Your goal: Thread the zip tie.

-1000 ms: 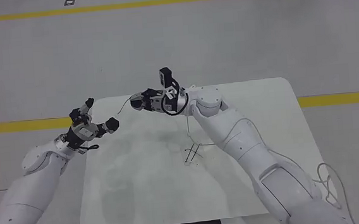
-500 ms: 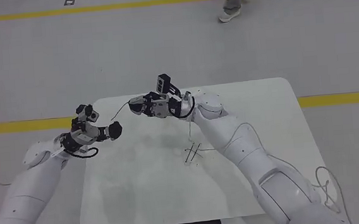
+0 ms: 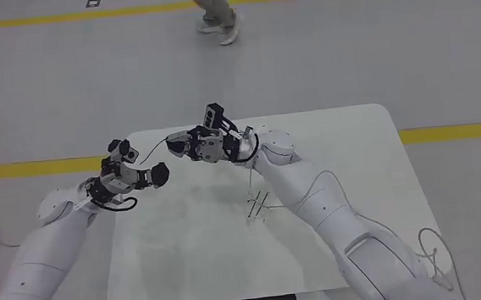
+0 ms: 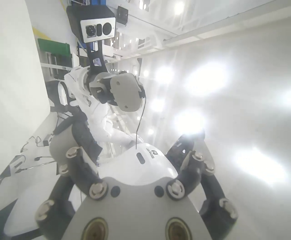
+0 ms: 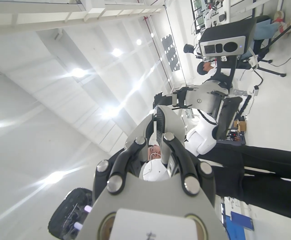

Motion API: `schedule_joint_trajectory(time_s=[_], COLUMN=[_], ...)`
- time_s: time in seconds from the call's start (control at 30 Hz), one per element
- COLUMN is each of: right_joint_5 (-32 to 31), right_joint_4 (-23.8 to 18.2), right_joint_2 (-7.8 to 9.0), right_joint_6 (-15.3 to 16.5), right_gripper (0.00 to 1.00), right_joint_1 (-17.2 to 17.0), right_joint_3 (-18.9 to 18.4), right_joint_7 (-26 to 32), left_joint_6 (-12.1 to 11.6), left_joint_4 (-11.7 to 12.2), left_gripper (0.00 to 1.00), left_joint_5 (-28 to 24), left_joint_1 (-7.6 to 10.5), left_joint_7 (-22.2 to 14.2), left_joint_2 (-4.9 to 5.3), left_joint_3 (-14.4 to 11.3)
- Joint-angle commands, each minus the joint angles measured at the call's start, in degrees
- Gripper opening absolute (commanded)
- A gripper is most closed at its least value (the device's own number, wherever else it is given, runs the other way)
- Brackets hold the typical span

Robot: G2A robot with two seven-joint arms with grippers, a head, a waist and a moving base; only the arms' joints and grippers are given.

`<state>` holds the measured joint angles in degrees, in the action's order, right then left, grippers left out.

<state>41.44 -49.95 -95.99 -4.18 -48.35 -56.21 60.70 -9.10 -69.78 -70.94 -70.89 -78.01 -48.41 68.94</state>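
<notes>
A thin dark zip tie point(image 3: 151, 148) curves out of my right gripper point(image 3: 173, 142), which is shut on one end of it above the table's far left part. In the left wrist view the zip tie point(image 4: 140, 118) hangs as a black strand below that grey gripper point(image 4: 122, 95). My left gripper point(image 3: 144, 160) stands open just to the left, its fingers either side of the tie's free end. Its own view shows the jaws spread wide point(image 4: 136, 141). My right gripper's ribbed pads point(image 5: 159, 118) are pressed together, and the tie between them is hidden.
A few spare zip ties point(image 3: 257, 204) lie crossed near the middle of the white table point(image 3: 357, 226). Both grippers hover over the table's far left corner. A yellow floor line point(image 3: 460, 132) runs behind the table.
My left gripper has moved right, toward the right gripper. The right gripper has shifted slightly left with the zip tie, so the gap between them has narrowed.
</notes>
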Motion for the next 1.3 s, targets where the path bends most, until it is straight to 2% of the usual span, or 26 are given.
schedule_joint_trajectory(time_s=[0.0, 0.07, 0.13, 0.17, 0.4, 0.43, 0.47, 0.53, 0.57, 0.6, 0.63, 0.7, 0.93, 1.27], right_joint_5=[-0.1, -0.7, -1.9, -2.4, -6.5, -7.0, -7.7, -8.5, -9.4, -10.1, -10.5, -12.2, -14.4, -15.0], right_joint_4=[-0.1, -1.7, -2.9, -3.4, -5.9, -6.0, -6.3, -6.6, -6.8, -7.0, -7.2, -7.5, -8.9, -9.9], right_joint_2=[0.01, 0.12, 0.43, 0.56, 1.23, 1.32, 1.44, 1.62, 1.77, 1.89, 2.00, 2.31, 3.05, 3.60], right_joint_6=[0.0, -0.3, -1.1, -1.5, -3.4, -3.5, -3.8, -4.0, -4.2, -4.4, -4.5, -4.8, -5.7, -6.0], right_gripper=[0.00, 0.00, 0.00, 0.00, 0.00, 0.00, 0.00, 0.00, 0.00, 0.00, 0.00, 0.00, 0.00, 0.00], right_joint_1=[-0.2, -1.0, -1.4, -1.6, -2.2, -2.2, -2.1, -2.1, -1.9, -1.8, -1.8, -1.7, -2.0, -2.0], right_joint_3=[0.0, 0.2, 0.2, 0.3, 1.3, 1.4, 1.5, 1.5, 1.7, 1.7, 1.7, 1.9, 1.8, 2.1], right_joint_7=[-0.3, -1.4, -1.8, -1.9, -3.1, -3.2, -3.3, -3.3, -3.2, -3.2, -3.0, -3.2, -3.4, -3.5], left_joint_6=[0.0, 0.0, -0.7, -0.2, 0.6, 0.7, 0.8, 0.9, 0.8, 0.9, 1.1, 1.2, 1.9, 2.7], left_joint_4=[-0.1, -1.3, -1.8, -2.1, -2.5, -2.6, -2.6, -2.6, -2.5, -2.4, -2.3, -2.2, -2.5, -2.4], left_gripper=[1.00, 1.00, 1.00, 1.00, 1.00, 0.96, 0.83, 0.71, 0.62, 0.46, 0.45, 0.36, 0.21, 0.16], left_joint_5=[0.1, 0.7, 1.2, 1.4, 1.2, 1.3, 1.3, 1.8, 2.0, 2.2, 2.3, 2.7, 3.4, 4.4], left_joint_1=[-0.01, -0.25, -0.55, -0.68, -1.42, -1.48, -1.55, -1.65, -1.70, -1.79, -1.84, -1.99, -2.50, -2.71], left_joint_7=[0.4, 1.9, 2.1, 1.7, 1.9, 1.9, 1.9, 2.1, 2.1, 2.3, 2.4, 2.5, 2.6, 2.7], left_joint_2=[-0.02, -0.12, -0.17, -0.18, -0.44, -0.49, -0.54, -0.60, -0.65, -0.68, -0.71, -0.77, -1.00, -1.42], left_joint_3=[0.0, 0.0, 0.4, 0.5, 1.3, 1.4, 1.5, 1.6, 1.7, 1.8, 1.8, 2.0, 2.5, 2.8])
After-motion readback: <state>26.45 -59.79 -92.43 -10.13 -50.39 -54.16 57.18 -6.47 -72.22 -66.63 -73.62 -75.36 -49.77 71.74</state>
